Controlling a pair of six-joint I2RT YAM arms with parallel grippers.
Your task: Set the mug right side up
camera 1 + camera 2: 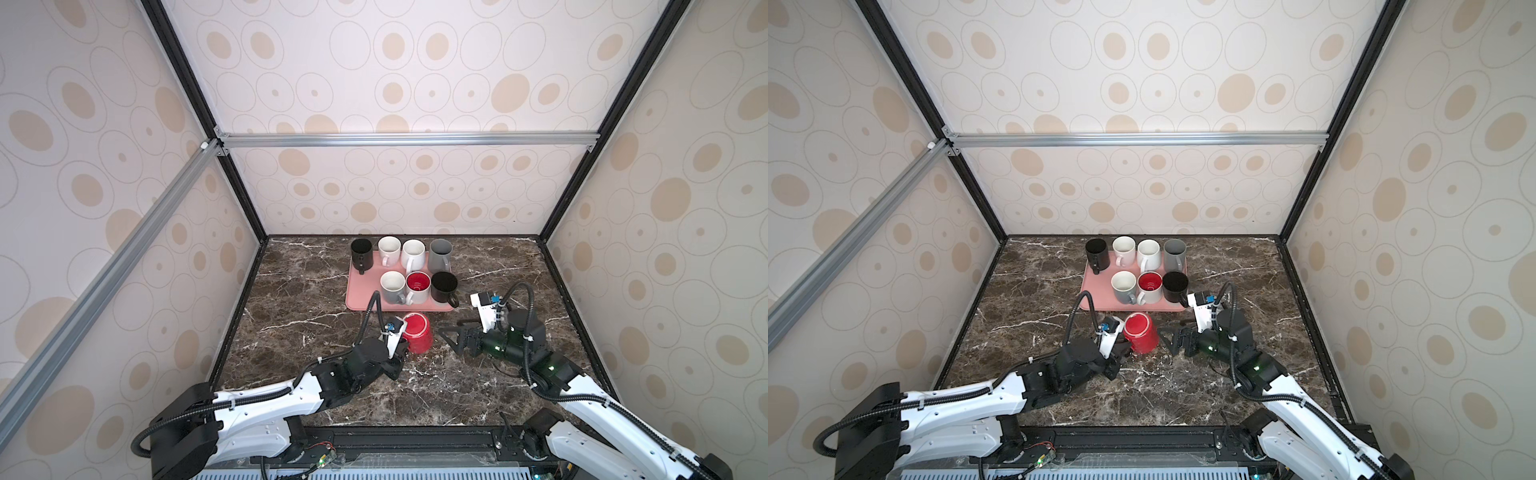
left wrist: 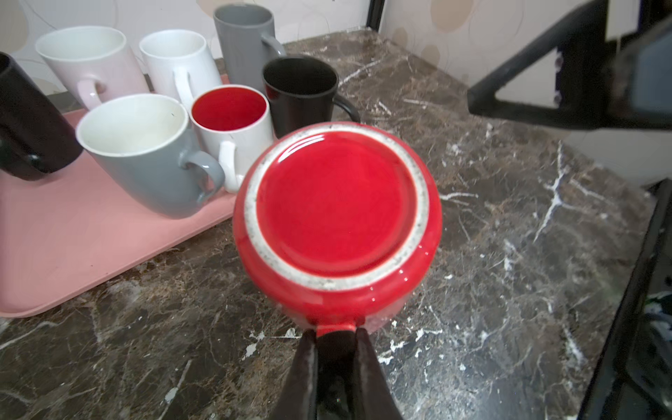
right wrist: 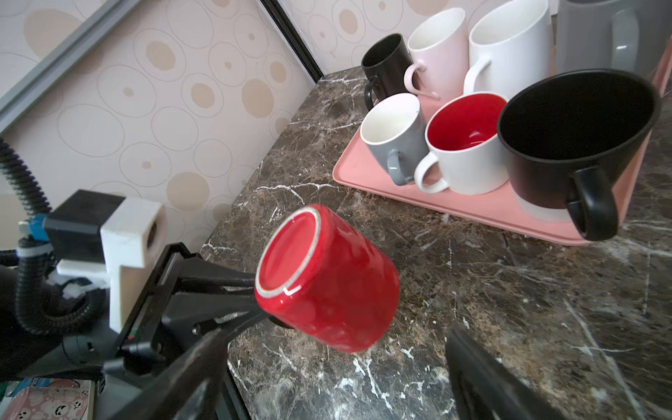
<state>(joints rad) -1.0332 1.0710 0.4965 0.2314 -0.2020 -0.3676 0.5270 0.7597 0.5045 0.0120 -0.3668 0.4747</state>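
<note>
A: Top view: red mug (image 1: 417,332) base-up, tilted, at the left gripper (image 1: 401,345) tips. Right gripper (image 1: 451,338) just beyond it, jaws wide, empty.
B: Left wrist: jaws clamp its handle (image 2: 334,325). Right wrist: mug ahead of the spread jaws. Roll the wrist slowly; the thin grip may slip.

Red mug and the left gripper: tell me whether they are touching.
Touching. The left wrist view shows it plainly: the left gripper has its jaws shut on the handle of the red mug, with no gap on either side.
</note>
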